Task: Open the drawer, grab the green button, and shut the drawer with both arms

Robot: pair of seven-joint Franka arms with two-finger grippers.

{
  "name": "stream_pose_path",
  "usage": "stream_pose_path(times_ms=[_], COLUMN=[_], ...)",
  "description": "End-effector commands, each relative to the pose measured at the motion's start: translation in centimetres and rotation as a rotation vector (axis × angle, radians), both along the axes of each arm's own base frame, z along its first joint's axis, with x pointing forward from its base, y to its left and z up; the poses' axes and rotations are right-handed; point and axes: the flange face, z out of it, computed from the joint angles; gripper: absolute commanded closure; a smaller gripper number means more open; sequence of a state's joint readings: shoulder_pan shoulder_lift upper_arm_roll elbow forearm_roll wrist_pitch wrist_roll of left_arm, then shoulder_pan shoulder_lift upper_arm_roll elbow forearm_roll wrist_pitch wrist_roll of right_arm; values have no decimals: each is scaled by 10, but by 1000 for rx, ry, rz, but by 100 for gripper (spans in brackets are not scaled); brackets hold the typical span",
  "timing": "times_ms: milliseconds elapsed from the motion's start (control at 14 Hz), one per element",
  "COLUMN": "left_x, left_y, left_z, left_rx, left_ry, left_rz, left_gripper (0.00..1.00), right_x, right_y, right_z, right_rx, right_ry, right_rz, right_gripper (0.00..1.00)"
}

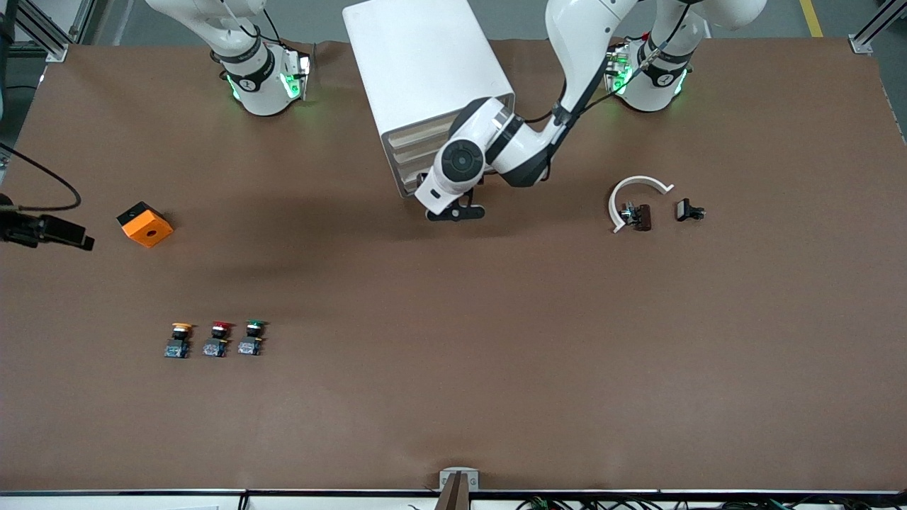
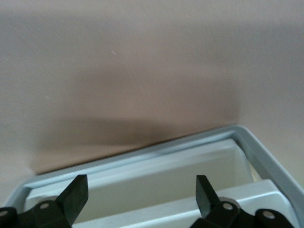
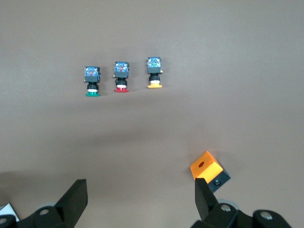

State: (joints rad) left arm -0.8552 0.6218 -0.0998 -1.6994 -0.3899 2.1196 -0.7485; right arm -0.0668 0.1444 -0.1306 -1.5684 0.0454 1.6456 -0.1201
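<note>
Left gripper (image 1: 455,211), jaws apart, reaching at drawer cabinet (image 1: 425,78) front; drawer barely opening. Green-capped button (image 1: 251,338) lying untaken, nearer camera than cabinet. Right gripper (image 3: 140,202) waiting high, jaws apart. Taking, closing remaining.

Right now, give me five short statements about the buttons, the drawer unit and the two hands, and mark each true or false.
1. The green button stands in a row with a red-capped button and a yellow-capped button. True.
2. The left hand holds the green button. False: its fingers are open and empty, at the front of the white drawer unit.
3. The green button is the row's end nearest the drawer unit. True.
4. The orange block sits on top of the drawer unit. False: it rests on the table, toward the right arm's end.
5. The right hand is shut. False: its fingers are open.
</note>
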Motion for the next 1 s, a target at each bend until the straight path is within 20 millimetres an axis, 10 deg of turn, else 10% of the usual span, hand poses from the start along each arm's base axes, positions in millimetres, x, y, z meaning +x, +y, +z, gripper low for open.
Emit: stream_pose_path(times_ms=[0, 357, 929], left_x=[-5, 10, 150], left_y=[-4, 3, 111], left_z=[4, 6, 54], left_rx=[-19, -34, -46], left_ry=[15, 27, -103], left_rz=[12, 61, 252], left_gripper=[0, 0, 0], right_x=[-18, -18, -24], right_y=[1, 22, 43], right_z=[-3, -3, 8], right_rx=[5, 18, -2], right_ry=[20, 56, 110], right_rz=[11, -25, -2], right_gripper=[0, 0, 0])
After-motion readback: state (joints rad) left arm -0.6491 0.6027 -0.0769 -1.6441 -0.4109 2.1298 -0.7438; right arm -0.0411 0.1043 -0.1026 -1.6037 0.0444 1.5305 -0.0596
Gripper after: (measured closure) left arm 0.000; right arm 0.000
